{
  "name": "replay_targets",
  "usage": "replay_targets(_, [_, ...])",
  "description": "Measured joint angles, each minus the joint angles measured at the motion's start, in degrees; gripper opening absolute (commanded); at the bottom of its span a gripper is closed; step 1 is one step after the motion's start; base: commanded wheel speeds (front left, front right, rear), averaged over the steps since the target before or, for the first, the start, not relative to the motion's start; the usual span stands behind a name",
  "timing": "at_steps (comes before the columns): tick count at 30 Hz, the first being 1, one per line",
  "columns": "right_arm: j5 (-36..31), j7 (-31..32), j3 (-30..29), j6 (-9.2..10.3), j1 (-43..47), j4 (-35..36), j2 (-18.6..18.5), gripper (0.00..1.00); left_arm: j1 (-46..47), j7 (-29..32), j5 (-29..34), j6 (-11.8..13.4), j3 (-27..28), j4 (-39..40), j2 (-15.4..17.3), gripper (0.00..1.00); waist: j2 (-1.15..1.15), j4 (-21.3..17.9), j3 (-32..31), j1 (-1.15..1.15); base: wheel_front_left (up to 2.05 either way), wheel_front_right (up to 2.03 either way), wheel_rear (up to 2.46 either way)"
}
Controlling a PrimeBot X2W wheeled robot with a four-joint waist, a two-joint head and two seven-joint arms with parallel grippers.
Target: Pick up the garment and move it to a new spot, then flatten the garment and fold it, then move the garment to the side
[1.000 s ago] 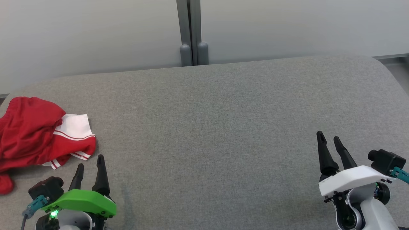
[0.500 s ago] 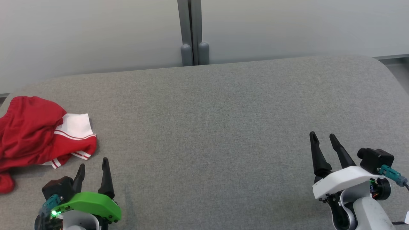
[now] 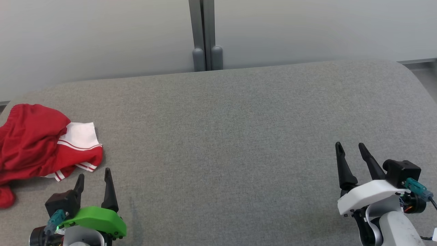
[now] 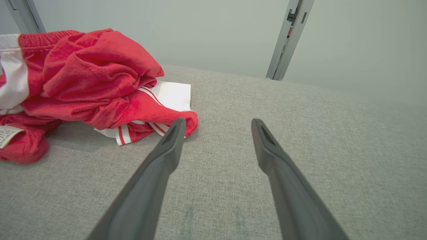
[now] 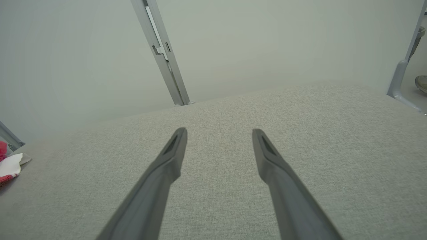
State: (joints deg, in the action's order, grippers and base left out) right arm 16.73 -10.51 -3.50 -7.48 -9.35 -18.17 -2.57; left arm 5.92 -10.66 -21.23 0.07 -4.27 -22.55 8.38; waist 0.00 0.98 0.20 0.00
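Lying garment (image 3: 41,143) just beyond left claw (image 3: 94,173)

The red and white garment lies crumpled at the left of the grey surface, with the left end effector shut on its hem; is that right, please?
Not quite: the left wrist view shows the left end effector open, holding nothing. The garment lies crumpled at the left of the grey surface.
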Motion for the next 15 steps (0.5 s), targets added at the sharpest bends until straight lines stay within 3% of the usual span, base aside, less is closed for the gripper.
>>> replay_targets(8, [-4.5, -1.0, 0.8, 0.0, 0.5, -1.7, -0.1, 1.0, -1.6, -1.0, 3.9, -0.5, 1.3, 0.0, -1.0, 1.0, 0.0, 0.7, -0.1, 0.0, 0.0, 0.0, 0.0])
replay_targets(15, [-8.3, -1.8, 1.8, 0.0, 0.5, -2.1, -0.1, 1.0, -1.8, -1.8, 7.3, -1.3, 2.5, -1.9, -1.8, 1.0, 0.0, 4.1, 0.3, 0.0, 0.0, 0.0, 0.0])
